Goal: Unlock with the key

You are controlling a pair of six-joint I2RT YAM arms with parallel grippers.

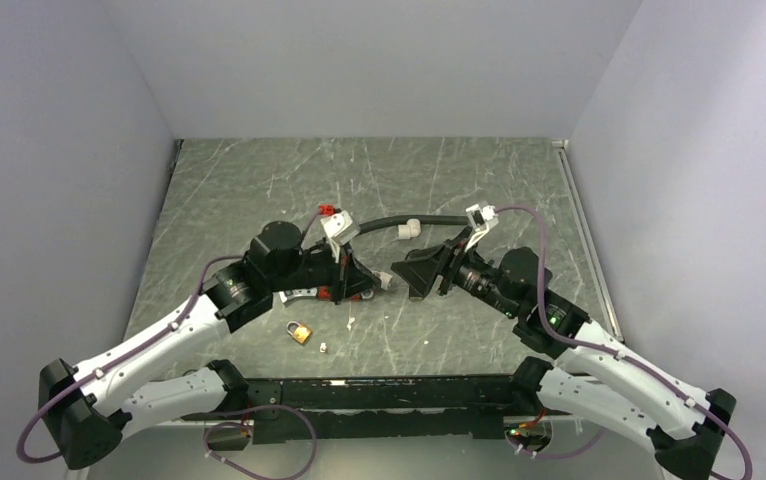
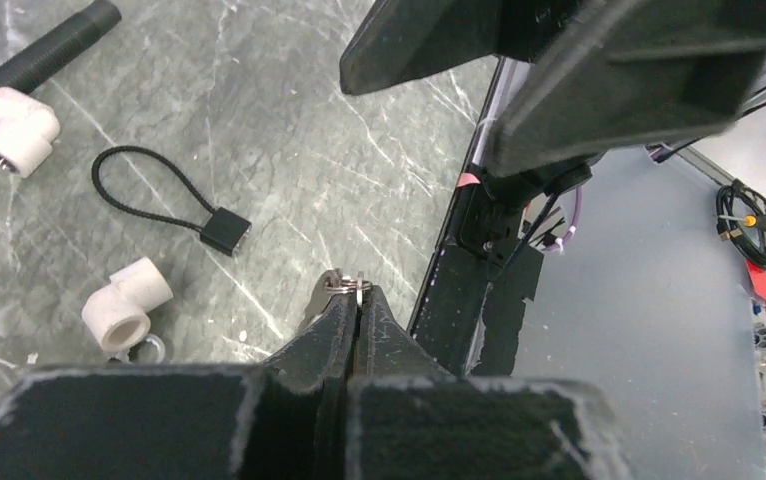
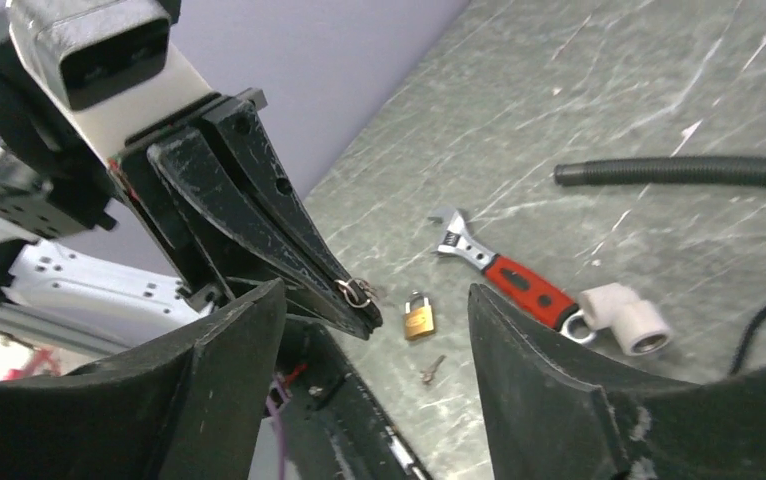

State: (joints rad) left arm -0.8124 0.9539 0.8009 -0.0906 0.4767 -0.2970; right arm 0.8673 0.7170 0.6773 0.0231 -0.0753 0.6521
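Mid-table, the left gripper (image 1: 387,281) clamps a silvery ring (image 2: 347,284) — at its 3 o'clock the right gripper (image 1: 404,280) gapes empty. The key (image 1: 323,347) lies at the padlock's (image 1: 300,332) 4 o'clock.

both arms wear white shells on their long links, left arm (image 1: 149,345) and right arm (image 1: 609,378) alike, with black joints and round black motor drums. a purple cable (image 1: 540,285) loops along each. the right gripper (image 1: 407,278) has matte black wedge fingers (image 3: 229,390), edges scuffed grey. a green light (image 1: 556,319) glows at four o'clock.
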